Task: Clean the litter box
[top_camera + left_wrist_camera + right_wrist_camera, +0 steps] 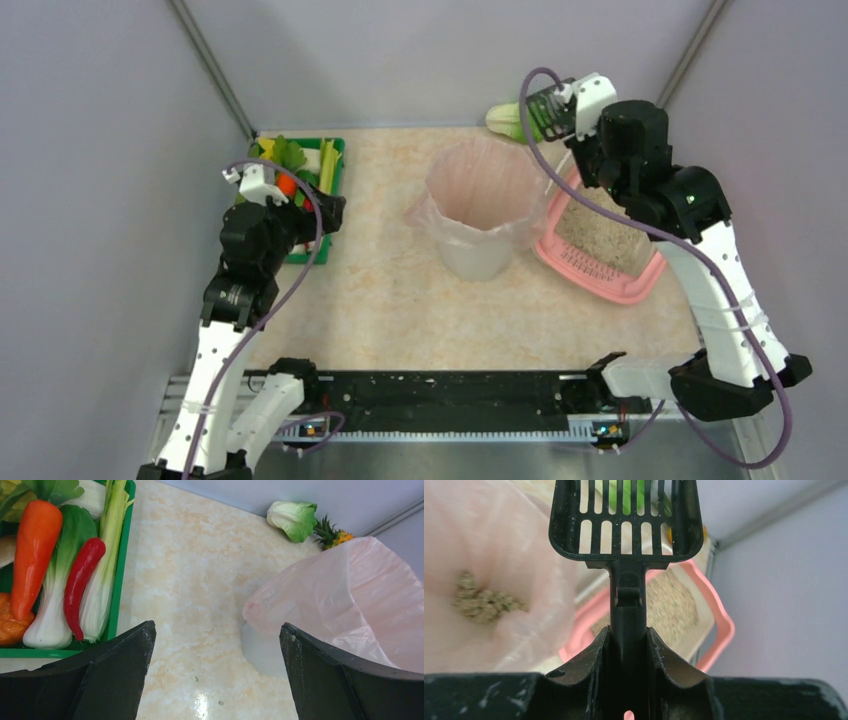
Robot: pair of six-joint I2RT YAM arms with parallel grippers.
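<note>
The pink litter box (pixel 610 288) with beige granules lies at the right of the table, tilted against the bin; the right wrist view shows its rim (pixel 724 625) below the scoop. My right gripper (pixel 627 640) is shut on the handle of a black slotted scoop (pixel 624 525). It holds the scoop (pixel 545 110) high over the far right, between the bin and the litter box. The scoop's slots look empty. My left gripper (pixel 215 645) hangs open over bare table beside the green tray, with nothing between its fingers.
A white bin with a pink liner (pixel 480 205) stands mid-table, with a clump of litter (pixel 481 602) inside. A green tray (pixel 120 580) of toy vegetables sits far left. A cabbage (pixel 295 519) and a small pineapple (pixel 332 535) lie by the back wall.
</note>
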